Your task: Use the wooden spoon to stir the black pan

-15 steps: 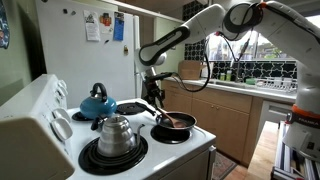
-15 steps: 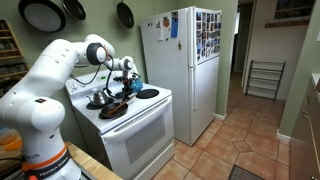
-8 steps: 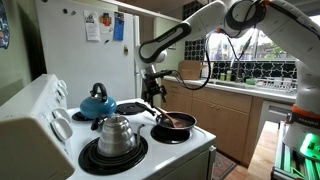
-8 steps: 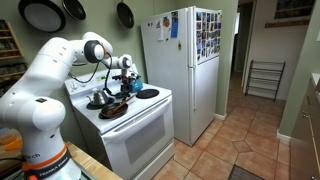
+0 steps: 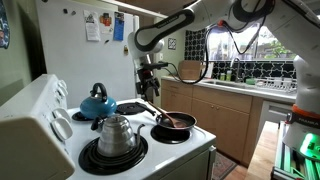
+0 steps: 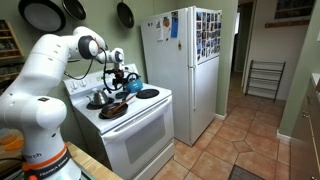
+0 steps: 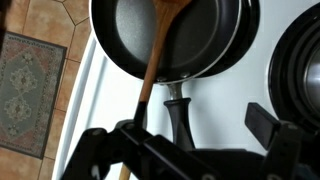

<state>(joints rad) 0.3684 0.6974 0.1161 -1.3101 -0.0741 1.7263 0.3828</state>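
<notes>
On the white stove (image 7: 235, 115), round black pan (image 7: 125, 35), slim wooden spoon (image 7: 160, 50) inside

1 arm (image 5: 200, 18), white links, seen in both exterior views. Elbow (image 5: 148, 38) sits highest, well back from gripper (image 5: 150, 88), toward the base. From elbow, forearm reaches out toward the stove, sloping gently down. Wrist (image 5: 149, 68) directly over gripper. Gripper points straight down, hangs in air, touches nothing. Base and thick shoulder links (image 6: 45, 85) much nearer the camera and lower than gripper in an exterior view. Wrist view: 2 dark fingers (image 7: 95, 145) at bottom edge, jaws spread wide, empty.
</notes>
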